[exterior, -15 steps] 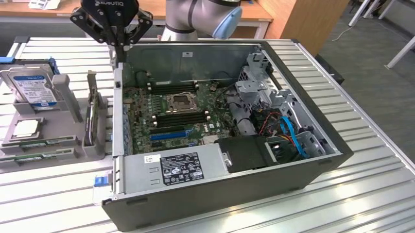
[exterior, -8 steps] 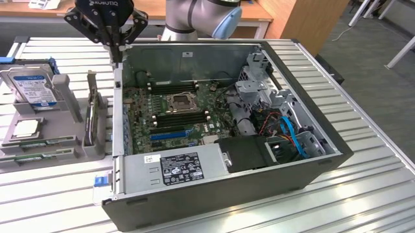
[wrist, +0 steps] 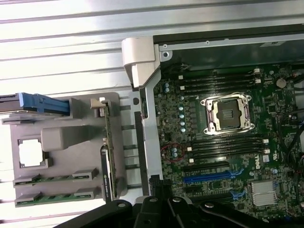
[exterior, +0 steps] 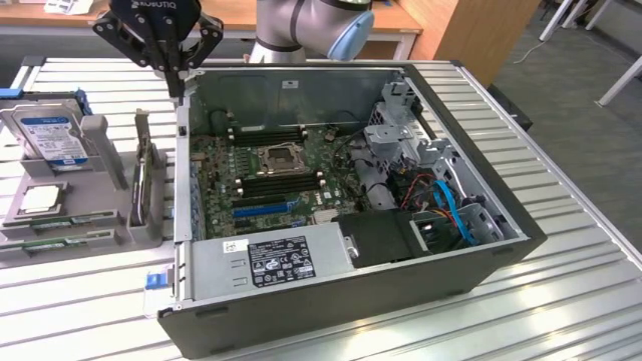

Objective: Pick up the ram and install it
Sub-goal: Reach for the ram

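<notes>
Two green ram sticks (exterior: 62, 222) (wrist: 47, 179) lie flat in slots at the front of a grey parts holder (exterior: 101, 162), on the exterior view's left of the open computer case (exterior: 331, 301). My gripper (exterior: 177, 75) hangs above the case's back corner nearest the holder, well above and behind the ram. Its fingers are shut with nothing between them. The black gripper linkage (wrist: 161, 213) edges the wrist view. Black memory slots (exterior: 276, 183) (wrist: 225, 145) flank the CPU socket (exterior: 278, 159) on the motherboard.
The holder also carries a hard drive (exterior: 45, 129), a CPU chip (exterior: 40, 197) and an upright green card (exterior: 140, 173). Inside the case are a power supply (exterior: 266, 259), a drive cage and cables (exterior: 441, 203). The case stands on a slatted metal table (exterior: 561, 286).
</notes>
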`<state>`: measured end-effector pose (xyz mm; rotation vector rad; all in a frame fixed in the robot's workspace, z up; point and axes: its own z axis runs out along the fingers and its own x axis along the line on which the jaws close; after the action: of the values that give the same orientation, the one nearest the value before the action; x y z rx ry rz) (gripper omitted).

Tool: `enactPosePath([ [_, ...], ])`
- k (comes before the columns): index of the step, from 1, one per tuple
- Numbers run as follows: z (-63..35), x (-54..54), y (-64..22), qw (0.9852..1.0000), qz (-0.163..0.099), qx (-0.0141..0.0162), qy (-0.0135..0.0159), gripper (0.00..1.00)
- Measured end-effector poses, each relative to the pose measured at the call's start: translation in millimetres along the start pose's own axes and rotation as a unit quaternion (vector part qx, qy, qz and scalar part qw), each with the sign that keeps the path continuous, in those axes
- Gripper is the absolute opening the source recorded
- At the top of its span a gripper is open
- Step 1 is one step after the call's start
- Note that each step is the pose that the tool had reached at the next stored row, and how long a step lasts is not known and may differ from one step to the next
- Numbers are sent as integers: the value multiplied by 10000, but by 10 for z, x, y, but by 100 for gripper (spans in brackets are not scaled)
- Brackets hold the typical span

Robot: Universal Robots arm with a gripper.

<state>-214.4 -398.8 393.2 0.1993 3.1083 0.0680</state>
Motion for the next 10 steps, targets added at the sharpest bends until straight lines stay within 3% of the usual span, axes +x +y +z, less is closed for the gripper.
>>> enactPosePath([
  [10,-3,84,-11,10000,11,1,0,10],
])
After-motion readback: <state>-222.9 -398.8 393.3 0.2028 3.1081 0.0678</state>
